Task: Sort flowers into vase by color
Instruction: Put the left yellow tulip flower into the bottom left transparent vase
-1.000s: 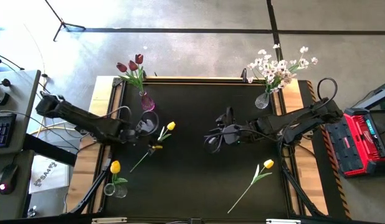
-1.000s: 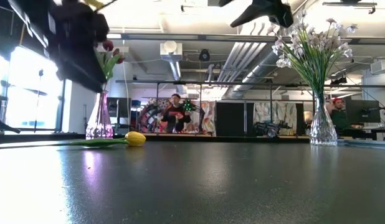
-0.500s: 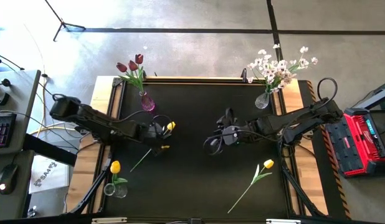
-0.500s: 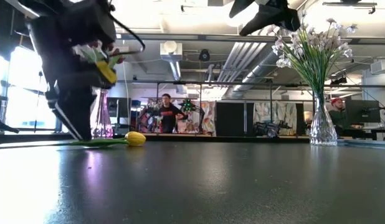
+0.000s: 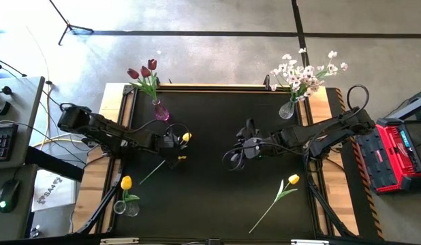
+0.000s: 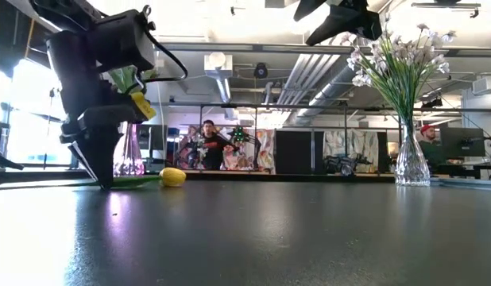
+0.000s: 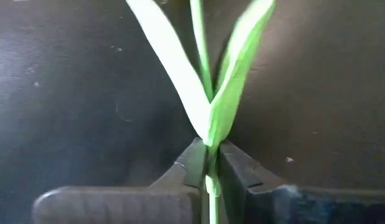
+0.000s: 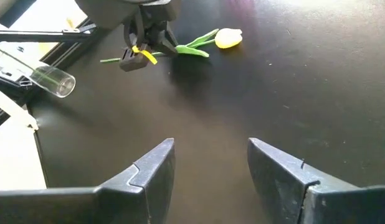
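The black table point(image 5: 217, 197) is taking up most of the overhead shot, with both dark arms reaching in from the sides.

Back right corner, a clear vase with white blossom sprays point(image 5: 302, 76) is standing up nice and full. Back left, a pinkish vase with dark red tulips point(image 5: 144, 73) is doing the same. Front left edge, a small clear vase holding one yellow tulip point(image 5: 126, 184) is sitting by itself.

Now the loose ones. A yellow tulip on a long green stem point(image 5: 186, 138) is lying flat on the table left of centre, bloom pointing toward the back, stem running diagonally toward the front left. The left tool point(image 5: 175, 151) is sitting right on that stem, just behind the bloom, and the wrist camera is showing its two fingers pressed together on the thin stem exactly where the two pale green leaves are splitting off. So it's clamped on the flower, which is lying on the table.

Another yellow tulip point(image 5: 293, 180) is lying front right, stem trailing toward the front, well apart from both tools.

The right tool point(image 5: 232, 154) is hanging above the middle of the table with its fingers spread wide, gripping nothing.
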`<state>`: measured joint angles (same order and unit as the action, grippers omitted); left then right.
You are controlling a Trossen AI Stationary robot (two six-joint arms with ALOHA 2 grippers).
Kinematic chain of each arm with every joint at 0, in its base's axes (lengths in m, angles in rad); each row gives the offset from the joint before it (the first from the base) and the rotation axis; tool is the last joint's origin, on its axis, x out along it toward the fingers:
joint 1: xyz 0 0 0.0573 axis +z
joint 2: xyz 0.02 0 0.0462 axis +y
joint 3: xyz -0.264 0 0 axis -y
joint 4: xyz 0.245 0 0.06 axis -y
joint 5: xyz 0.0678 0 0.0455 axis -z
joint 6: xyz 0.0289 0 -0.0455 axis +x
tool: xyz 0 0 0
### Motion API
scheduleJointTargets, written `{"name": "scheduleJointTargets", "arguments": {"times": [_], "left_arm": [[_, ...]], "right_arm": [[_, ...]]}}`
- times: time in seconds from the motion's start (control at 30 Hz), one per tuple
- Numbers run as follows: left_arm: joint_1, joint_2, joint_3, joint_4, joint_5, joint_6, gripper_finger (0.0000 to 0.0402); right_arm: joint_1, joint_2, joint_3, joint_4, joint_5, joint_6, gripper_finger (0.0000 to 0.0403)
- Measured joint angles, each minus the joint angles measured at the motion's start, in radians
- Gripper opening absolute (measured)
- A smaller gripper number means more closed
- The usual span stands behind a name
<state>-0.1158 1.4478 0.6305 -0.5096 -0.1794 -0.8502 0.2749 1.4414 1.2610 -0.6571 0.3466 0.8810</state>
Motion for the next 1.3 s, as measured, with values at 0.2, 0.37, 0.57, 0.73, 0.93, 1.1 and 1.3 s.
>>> {"name": "scheduleJointTargets", "arguments": {"times": [0.2,0.37,0.57,0.73,0.93,1.1,1.3], "left_arm": [[-0.001,-0.13,0.03,0.002,0.031,0.036,0.0008],[-0.003,-0.267,0.111,0.004,0.029,0.125,0.0003],[-0.048,-0.453,0.221,0.004,0.103,0.331,0.0001],[-0.127,-0.633,0.293,0.007,0.095,0.463,0.0001],[-0.218,-0.853,0.298,0.012,0.043,0.603,0.0],[-0.285,-0.984,0.282,0.01,0.118,0.601,0.0],[-0.342,-1.021,0.283,0.076,0.379,0.51,0.0]], "right_arm": [[0.0,0.0,0.0,0.0,0.001,-0.002,0.0188],[0.0,0.0,0.0,0.002,0.019,-0.008,0.0188],[0.001,0.0,0.0,0.001,0.019,-0.002,0.0188],[0.007,0.0,0.0,-0.014,0.023,0.02,0.0188],[0.007,0.0,0.0,-0.015,0.043,0.045,0.0188],[0.007,0.0,0.0,-0.017,0.044,0.085,0.0188],[0.007,0.0,0.0,-0.019,0.046,0.137,0.0188]]}}
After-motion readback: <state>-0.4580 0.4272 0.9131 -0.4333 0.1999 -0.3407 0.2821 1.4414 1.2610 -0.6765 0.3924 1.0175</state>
